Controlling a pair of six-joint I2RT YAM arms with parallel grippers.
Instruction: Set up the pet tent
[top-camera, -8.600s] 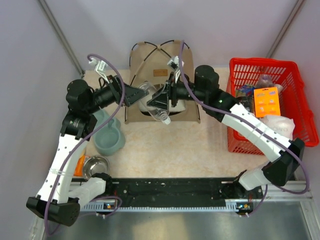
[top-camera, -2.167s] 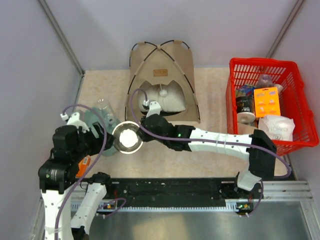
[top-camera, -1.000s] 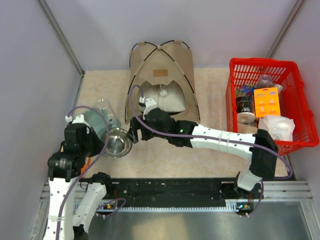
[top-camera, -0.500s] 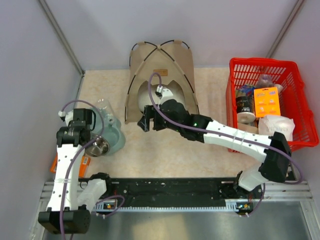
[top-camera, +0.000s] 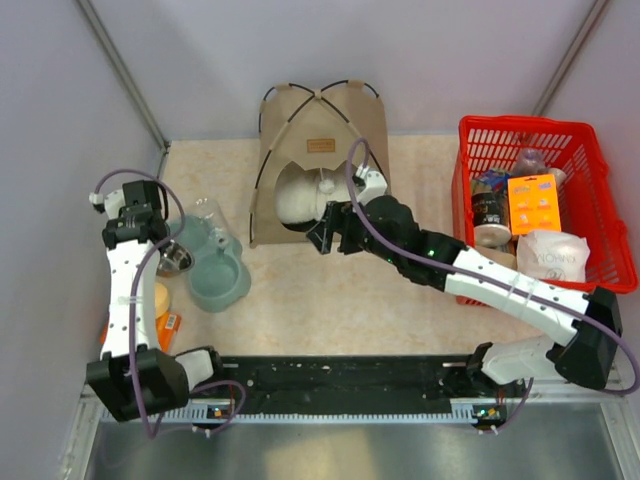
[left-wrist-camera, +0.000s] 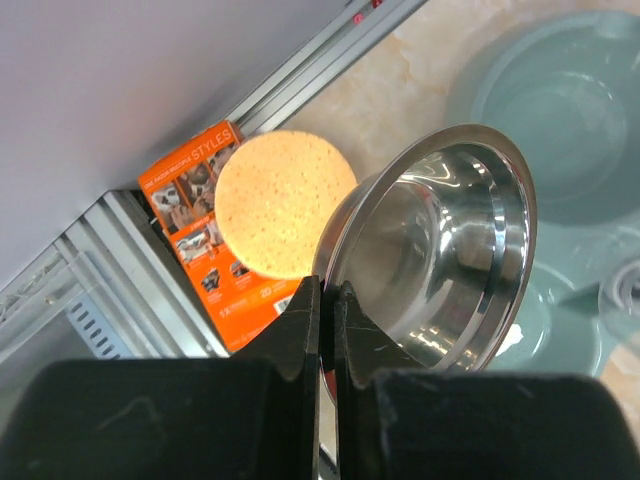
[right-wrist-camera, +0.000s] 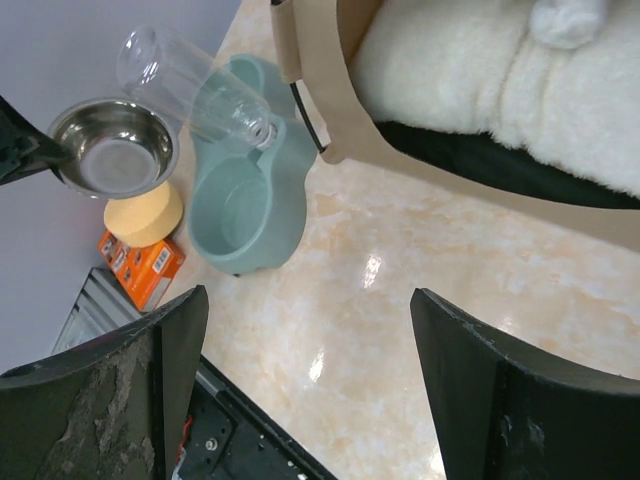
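Note:
The tan pet tent (top-camera: 322, 120) stands upright at the back of the table, its black poles crossing at the top. Its doorway edge (right-wrist-camera: 320, 110) shows a cream pillow (right-wrist-camera: 480, 90) and a small white ball (right-wrist-camera: 568, 20) inside. My right gripper (top-camera: 322, 238) hovers open just in front of the doorway, with nothing between its fingers (right-wrist-camera: 305, 300). At the far left my left gripper (left-wrist-camera: 327, 290) is shut on the rim of a steel bowl (left-wrist-camera: 440, 270), held tilted above the table (top-camera: 173, 258).
A teal double feeder (top-camera: 218, 270) with a clear bottle (top-camera: 205, 215) standing neck down in it sits left of the tent. An orange box (left-wrist-camera: 200, 240) and a round yellow pad (left-wrist-camera: 285, 200) lie by the left rail. A red basket (top-camera: 600, 200) of items stands at the right.
The left arm has carried the steel bowl to the left, beside the feeder. My right gripper has pulled away from the bowl, rightward to the tent doorway.

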